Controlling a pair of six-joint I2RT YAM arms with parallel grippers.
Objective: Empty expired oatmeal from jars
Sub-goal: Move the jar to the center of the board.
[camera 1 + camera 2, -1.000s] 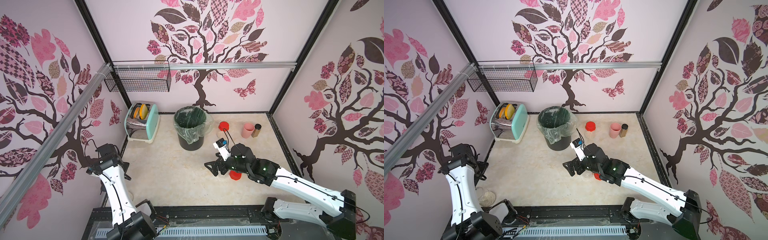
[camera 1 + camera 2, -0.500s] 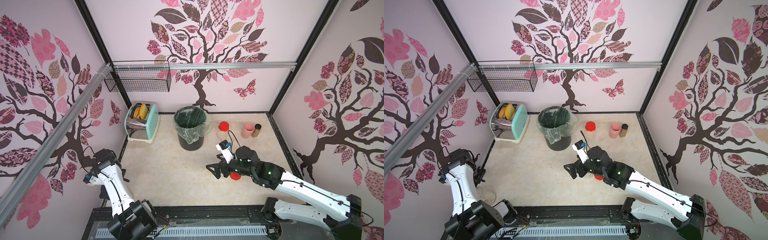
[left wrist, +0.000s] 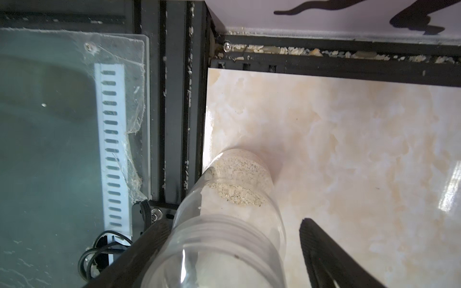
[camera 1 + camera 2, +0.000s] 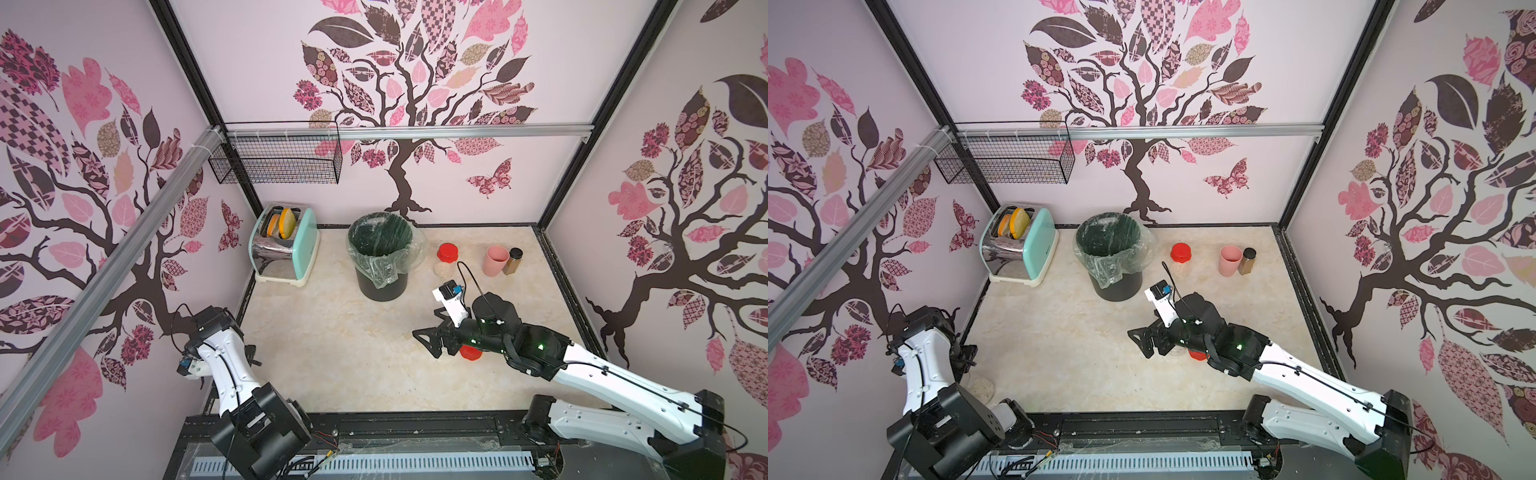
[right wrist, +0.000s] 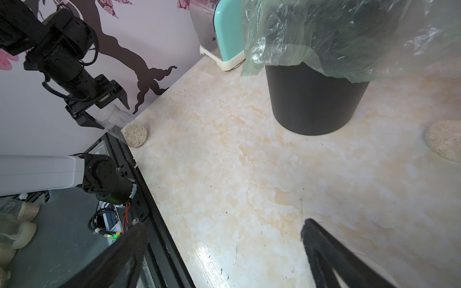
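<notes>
Right gripper (image 5: 220,230): jaws wide, empty. Left gripper (image 3: 232,223): jaws part-open astride clear jar (image 4: 980,386), at lower left of tabletop (image 4: 1079,353) in a top view; one jaw against its neck. Jar: probably light, rigid, slick; take below threads. Oatmeal (image 3: 239,174): loose bottom layer.

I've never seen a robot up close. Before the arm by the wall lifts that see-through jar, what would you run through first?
1. Clear jar sits between the fingers of the left gripper: ok.
2. Both fingers on the jar: not ok. One finger touches it, the other stands apart.
3. Oatmeal inside to empty: ok, a low layer at the bottom.
4. Jar's lid off: ok.
5. Trash bin open and lined: ok.
6. Right gripper free: ok, open and holding nothing.
</notes>
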